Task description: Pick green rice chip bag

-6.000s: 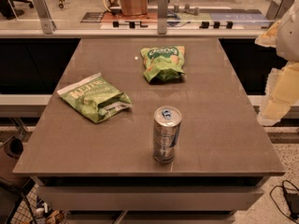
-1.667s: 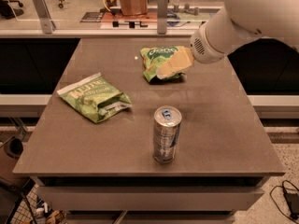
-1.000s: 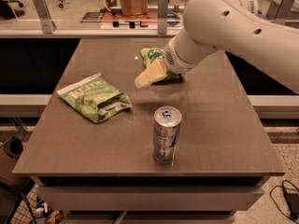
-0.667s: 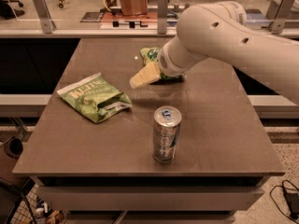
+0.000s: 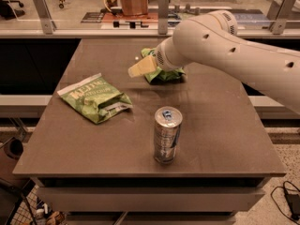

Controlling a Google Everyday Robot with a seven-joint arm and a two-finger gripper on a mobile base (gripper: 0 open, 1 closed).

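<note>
The green rice chip bag (image 5: 165, 75) lies at the back middle of the brown table (image 5: 225, 130). It is mostly hidden behind my arm; only its bright green lower edge and top corner show. My gripper (image 5: 140, 68) sits over the left part of the bag, low over the table, with its pale fingers pointing left and away from the bag. The white arm (image 5: 234, 46) reaches in from the right across the bag.
A flatter lime-green KETTLE bag (image 5: 96, 98) lies at the left middle of the table. A silver drink can (image 5: 166, 135) stands upright near the front middle. Behind the table runs a glass rail with a brown cardboard box (image 5: 133, 1) beyond it.
My arm has swung in from the right over the chip bag. The gripper has moved left over the bag and now covers more of it. The bags and can have not moved.
</note>
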